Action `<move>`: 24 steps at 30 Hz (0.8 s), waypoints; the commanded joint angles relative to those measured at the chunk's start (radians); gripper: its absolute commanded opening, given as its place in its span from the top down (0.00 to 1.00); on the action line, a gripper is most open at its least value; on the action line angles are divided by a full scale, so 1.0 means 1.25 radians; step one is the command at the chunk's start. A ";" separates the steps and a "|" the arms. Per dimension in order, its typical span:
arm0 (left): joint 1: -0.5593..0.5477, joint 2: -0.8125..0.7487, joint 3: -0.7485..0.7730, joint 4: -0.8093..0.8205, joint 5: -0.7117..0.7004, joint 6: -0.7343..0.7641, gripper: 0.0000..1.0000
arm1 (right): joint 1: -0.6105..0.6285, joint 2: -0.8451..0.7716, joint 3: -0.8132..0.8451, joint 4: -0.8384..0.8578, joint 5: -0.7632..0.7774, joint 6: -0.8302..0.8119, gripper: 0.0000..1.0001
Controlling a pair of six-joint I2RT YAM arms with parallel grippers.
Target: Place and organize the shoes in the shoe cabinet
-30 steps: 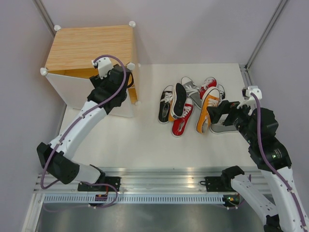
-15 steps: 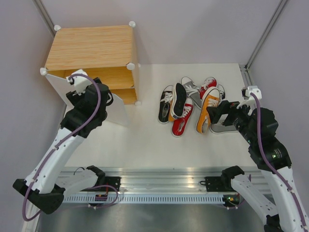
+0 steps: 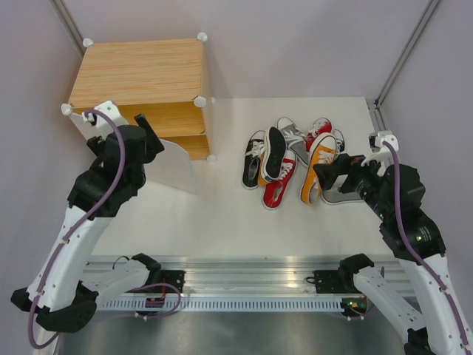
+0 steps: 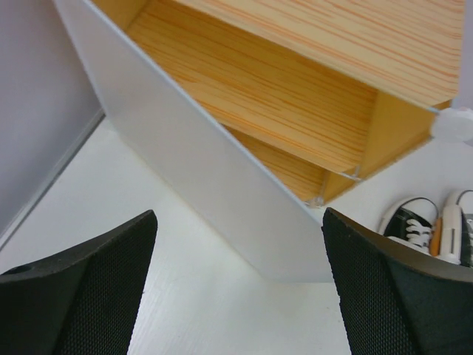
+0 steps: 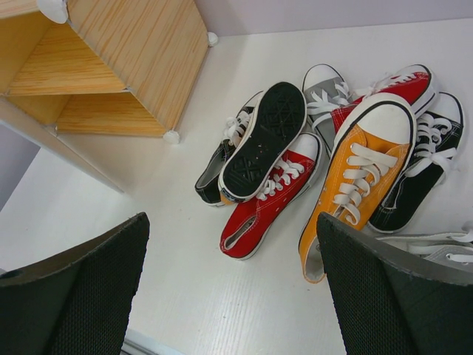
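Note:
The shoe cabinet [image 3: 140, 74] stands at the back left with its white door [image 3: 176, 166] swung open, showing the inner shelf [image 4: 281, 96]. The shoes lie in a pile at mid-right: an orange one [image 3: 316, 166], a red one [image 3: 279, 181], a black one [image 3: 253, 159] and others in grey, red and black. My left gripper [image 3: 150, 134] is open and empty in front of the cabinet opening, above the door [image 4: 207, 185]. My right gripper [image 3: 331, 175] is open and empty just right of the pile, above the orange shoe [image 5: 358, 177] and a grey shoe.
A black shoe lies sole up [image 5: 262, 140] on top of others. A grey shoe [image 5: 436, 248] lies at the right edge of the pile. Grey walls close in on the left and right. A metal rail [image 3: 244, 285] runs along the near table edge.
My left arm has drawn back to the left along the cabinet's front, and the white door has swung further open. The right arm and the shoes have not moved.

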 commanded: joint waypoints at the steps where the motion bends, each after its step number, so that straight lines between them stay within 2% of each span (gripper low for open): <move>1: 0.002 0.059 0.096 -0.027 0.112 0.013 0.05 | 0.003 -0.008 0.030 0.006 -0.003 0.011 0.02; 4: 0.002 0.117 0.131 -0.057 0.109 0.019 0.00 | 0.003 -0.015 0.033 -0.007 0.004 0.009 0.02; 12: 0.002 0.229 0.154 -0.148 0.022 0.019 0.02 | 0.003 -0.042 0.034 -0.032 0.008 0.004 0.02; 18: 0.012 0.246 0.130 -0.176 -0.037 0.028 0.05 | 0.004 -0.050 0.039 -0.051 0.011 -0.008 0.02; 24: 0.029 0.207 0.093 -0.211 -0.055 0.030 0.07 | 0.003 -0.041 0.052 -0.052 0.002 -0.012 0.02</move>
